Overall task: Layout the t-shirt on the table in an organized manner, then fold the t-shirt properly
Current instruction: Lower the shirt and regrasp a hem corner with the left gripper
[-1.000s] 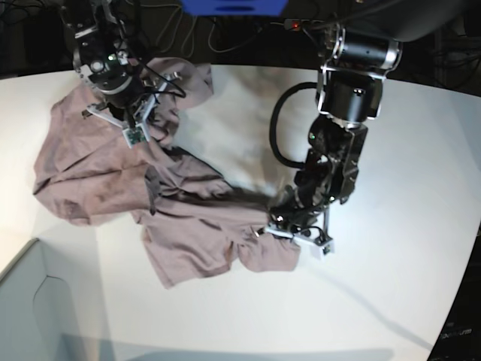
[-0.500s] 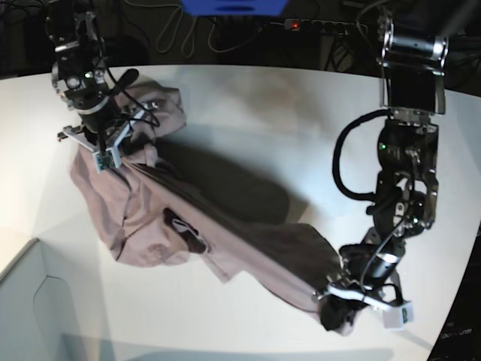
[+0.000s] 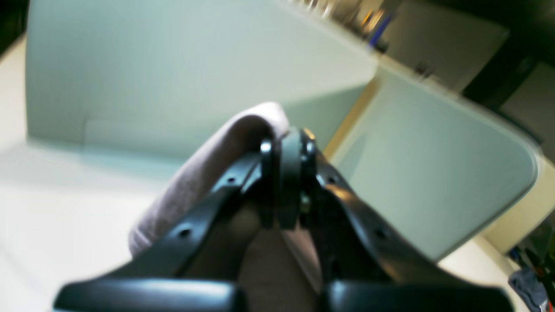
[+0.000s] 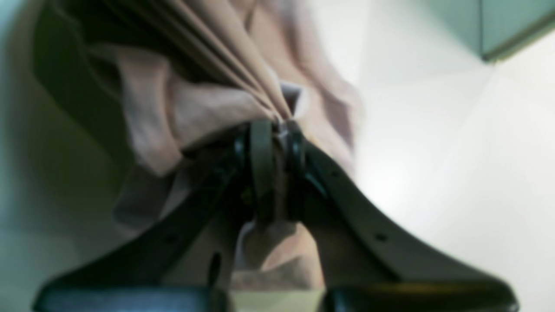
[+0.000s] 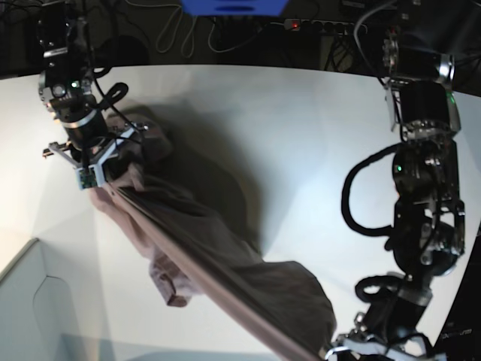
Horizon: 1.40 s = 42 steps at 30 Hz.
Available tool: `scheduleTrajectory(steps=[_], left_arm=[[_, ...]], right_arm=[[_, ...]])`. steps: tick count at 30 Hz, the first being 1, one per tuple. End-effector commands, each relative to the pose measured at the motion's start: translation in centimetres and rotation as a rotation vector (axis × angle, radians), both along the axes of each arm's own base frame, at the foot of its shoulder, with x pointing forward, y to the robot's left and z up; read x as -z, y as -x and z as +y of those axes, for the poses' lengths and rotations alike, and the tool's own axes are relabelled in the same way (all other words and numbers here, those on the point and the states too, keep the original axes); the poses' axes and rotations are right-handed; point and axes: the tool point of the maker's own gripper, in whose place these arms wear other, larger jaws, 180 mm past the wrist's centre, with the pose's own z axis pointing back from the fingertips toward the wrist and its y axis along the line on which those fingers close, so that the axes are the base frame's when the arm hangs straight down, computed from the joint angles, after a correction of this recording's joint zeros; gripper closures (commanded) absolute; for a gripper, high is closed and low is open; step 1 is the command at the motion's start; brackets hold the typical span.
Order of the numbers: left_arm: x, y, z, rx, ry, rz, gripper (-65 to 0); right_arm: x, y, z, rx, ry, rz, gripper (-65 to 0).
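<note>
The dusty mauve t-shirt [image 5: 225,259] hangs stretched in a long diagonal band above the white table [image 5: 301,128], from upper left to lower right in the base view. At its upper left end my right gripper [image 5: 96,171] is shut on a bunch of pleated fabric [image 4: 195,104], its fingertips [image 4: 273,130] pinched together. My left gripper [image 5: 336,348], low at the front edge of the base view, is shut on the other end. A fold of cloth [image 3: 208,173] curls over the closed fingertips [image 3: 284,147]. A loose part of the shirt droops near the middle.
A pale box [image 5: 30,316] stands at the front left corner of the table, and fills the background of the left wrist view [image 3: 173,65]. Its corner [image 4: 511,26] also shows in the right wrist view. Cables and a blue object [image 5: 233,6] lie beyond the far edge.
My left gripper has pulled its end of the shirt toward the front right edge. My right gripper has shifted toward the front with its end. The crumpled shirt now hangs stretched between them.
</note>
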Motion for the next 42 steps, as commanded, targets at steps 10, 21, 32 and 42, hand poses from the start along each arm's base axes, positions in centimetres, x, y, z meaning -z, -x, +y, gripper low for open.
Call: scheduleTrajectory(steps=[10,21,32,42], left_arm=[[-4.5,-1.7,1.9,-0.079,0.053,-0.128,-0.1],[12.0,-13.9,2.4,-0.157,0.162,0.434,-3.3],[16.7,-14.1,2.5,-0.199,0.180,0.535,-35.7],[26.1,-2.7,0.0,-0.144,0.133,0.607,-36.1]], right_arm=[[-2.6,-1.9,-0.9,0.036,0.036,-0.060,0.0],[-2.4,-2.7,-1.2,0.045,0.035,-0.058,0.0],[-1.7,-2.5,-1.3,0.048,0.035,-0.039,0.0],[-0.9,-2.3,-0.3,0.056,0.000,-0.023,0.0]])
